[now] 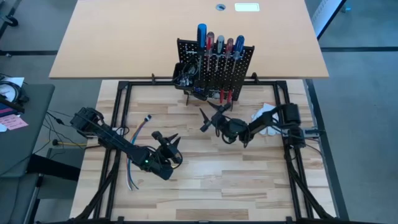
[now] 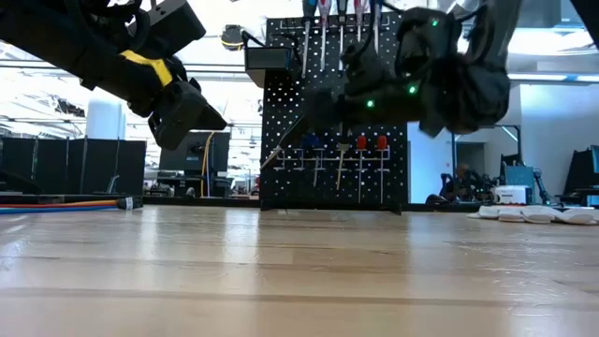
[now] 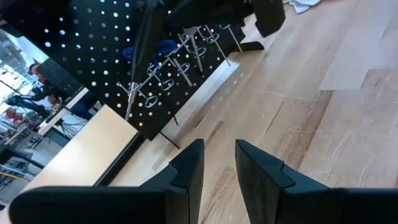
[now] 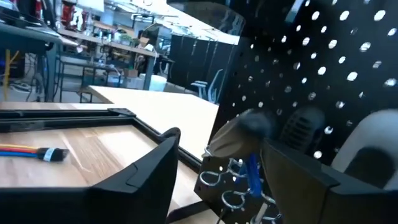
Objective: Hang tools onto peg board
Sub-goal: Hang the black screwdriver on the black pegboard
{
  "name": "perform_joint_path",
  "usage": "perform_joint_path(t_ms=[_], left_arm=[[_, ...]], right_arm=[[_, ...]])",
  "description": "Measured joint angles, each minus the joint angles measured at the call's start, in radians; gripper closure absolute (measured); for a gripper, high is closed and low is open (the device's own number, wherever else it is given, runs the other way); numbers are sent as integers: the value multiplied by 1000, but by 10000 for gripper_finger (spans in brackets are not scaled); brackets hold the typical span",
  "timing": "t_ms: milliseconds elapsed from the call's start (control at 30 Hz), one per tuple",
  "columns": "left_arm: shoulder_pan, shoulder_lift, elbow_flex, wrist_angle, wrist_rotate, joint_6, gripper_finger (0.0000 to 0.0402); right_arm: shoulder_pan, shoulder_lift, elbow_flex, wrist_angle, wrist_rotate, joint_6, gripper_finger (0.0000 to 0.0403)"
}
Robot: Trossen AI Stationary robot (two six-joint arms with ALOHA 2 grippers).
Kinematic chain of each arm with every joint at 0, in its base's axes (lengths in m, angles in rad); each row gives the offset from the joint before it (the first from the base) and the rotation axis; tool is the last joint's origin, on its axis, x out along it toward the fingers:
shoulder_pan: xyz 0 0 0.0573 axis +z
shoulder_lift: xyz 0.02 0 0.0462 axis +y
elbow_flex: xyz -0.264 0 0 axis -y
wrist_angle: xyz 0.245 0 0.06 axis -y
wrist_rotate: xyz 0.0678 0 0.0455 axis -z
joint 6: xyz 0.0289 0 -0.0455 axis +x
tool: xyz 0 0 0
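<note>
Right claw (image 1: 209, 119) gaping wide before peg board (image 1: 215, 65); left claw (image 1: 168, 142) narrowly parted, empty.

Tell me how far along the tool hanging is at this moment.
Mostly done, it seems: several screwdrivers stand in the peg board top rail, and more tools hang low on its front. The right gripper is near the board with open fingers; whether it holds anything is unclear. The left gripper hangs empty over the table. No loose tool shows on the table, only cables and a white glove.

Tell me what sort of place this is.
Probably a robotics lab or workshop: a peg board of screwdrivers stands on a framed wooden table, with benches of equipment in the room behind.
</note>
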Motion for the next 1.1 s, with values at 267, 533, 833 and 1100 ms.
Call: perform_joint_path(t_ms=[267, 533, 833, 1100], left_arm=[[0, 0, 0, 1, 0, 0, 316], [0, 0, 0, 7, 0, 1, 316], [0, 0, 0, 9, 0, 5, 316], [0, 0, 0, 9, 0, 5, 316]], right_arm=[[-72, 17, 14, 15, -10, 95, 195], [-95, 17, 64, -71, -93, 157, 198], [-100, 17, 89, -91, -114, 157, 258], [-99, -17, 89, -146, -123, 112, 296]])
